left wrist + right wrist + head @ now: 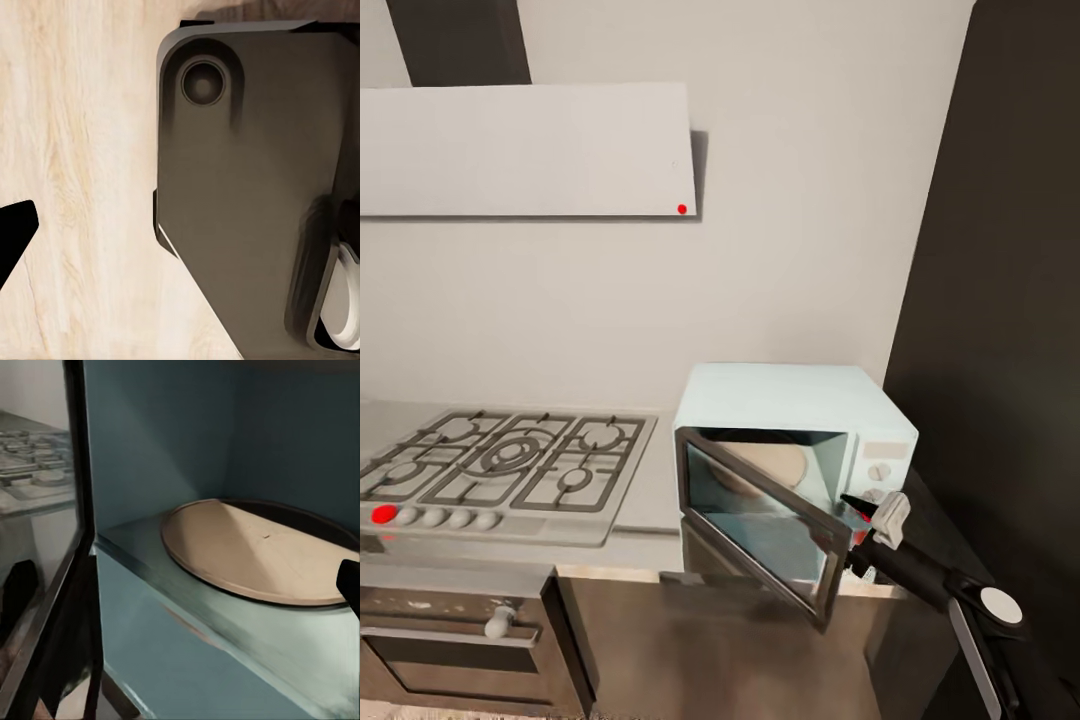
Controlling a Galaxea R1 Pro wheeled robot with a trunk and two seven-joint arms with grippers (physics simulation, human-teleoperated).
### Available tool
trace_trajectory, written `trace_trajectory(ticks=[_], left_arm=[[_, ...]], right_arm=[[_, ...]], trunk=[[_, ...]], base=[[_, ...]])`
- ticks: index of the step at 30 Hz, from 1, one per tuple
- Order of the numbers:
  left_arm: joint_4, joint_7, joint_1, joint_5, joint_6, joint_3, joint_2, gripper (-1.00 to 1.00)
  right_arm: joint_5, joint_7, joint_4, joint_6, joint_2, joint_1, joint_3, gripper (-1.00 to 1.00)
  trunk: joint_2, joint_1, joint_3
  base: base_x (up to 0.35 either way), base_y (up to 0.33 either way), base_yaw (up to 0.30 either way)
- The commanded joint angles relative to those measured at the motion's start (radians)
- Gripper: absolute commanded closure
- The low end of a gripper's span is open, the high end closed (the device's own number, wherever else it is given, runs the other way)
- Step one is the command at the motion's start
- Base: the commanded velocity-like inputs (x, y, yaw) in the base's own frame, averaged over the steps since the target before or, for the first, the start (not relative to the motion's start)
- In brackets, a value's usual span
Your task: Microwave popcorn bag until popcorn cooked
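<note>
One pale mint-blue boxy microwave (800,420) stands open, one tan turntable (255,551) inside; right gripper (857,505) near its door, finger spacing unclear.

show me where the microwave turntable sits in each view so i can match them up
Head view: the turntable is the tan disc inside the open microwave, lower right of centre, behind the swung-out door.
Right wrist view: turntable lies close up on the mint cavity floor, with the door beside it.
Left wrist view: the turntable is not in it.
Shared landmark: the dark door frame, seen in head and right wrist views.
</note>
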Motion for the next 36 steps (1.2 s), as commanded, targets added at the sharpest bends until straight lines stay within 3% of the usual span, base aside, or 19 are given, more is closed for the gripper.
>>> trace_trajectory(ticks=[1, 24, 28, 31, 33, 36], left_arm=[[0.0, 0.003, -0.001, 0.0, -0.001, 0.002, 0.0, -1.0], [0.0, 0.006, -0.001, 0.0, -0.001, 0.001, -0.003, -1.0], [0.0, 0.006, -0.001, 0.0, 0.0, 0.0, -0.003, -1.0], [0.0, 0.006, -0.001, 0.0, 0.0, 0.002, -0.003, -1.0], [0.0, 0.006, -0.001, 0.0, -0.001, 0.002, -0.003, -1.0], [0.0, 0.006, -0.001, 0.0, 0.0, 0.002, -0.004, -1.0]], right_arm=[[0.0, 0.004, 0.0, -0.005, 0.0, -0.001, -0.001, -1.0], [-0.003, -0.003, 0.002, -0.008, 0.0, -0.001, -0.003, -1.0], [-0.003, -0.006, 0.002, -0.008, 0.001, -0.001, -0.026, -1.0], [-0.003, -0.044, 0.002, -0.008, 0.003, -0.001, -0.035, -1.0], [-0.003, -0.133, 0.002, -0.008, 0.005, -0.001, -0.037, -1.0], [-0.004, -0.166, 0.002, -0.008, 0.006, -0.001, -0.038, -1.0]], trunk=[[-0.001, 0.0, -0.001], [-0.001, 0.0, -0.001], [-0.001, 0.0, -0.001], [-0.001, 0.0, -0.001], [-0.001, 0.0, -0.001], [-0.001, 0.0, -0.001]], base=[[0.0, 0.0, 0.24], [-0.085, 0.0, 0.241], [-0.145, 0.0, 0.243], [-0.274, 0.0, 0.243], [-0.134, 0.0, 0.243], [-0.028, 0.0, 0.243]])
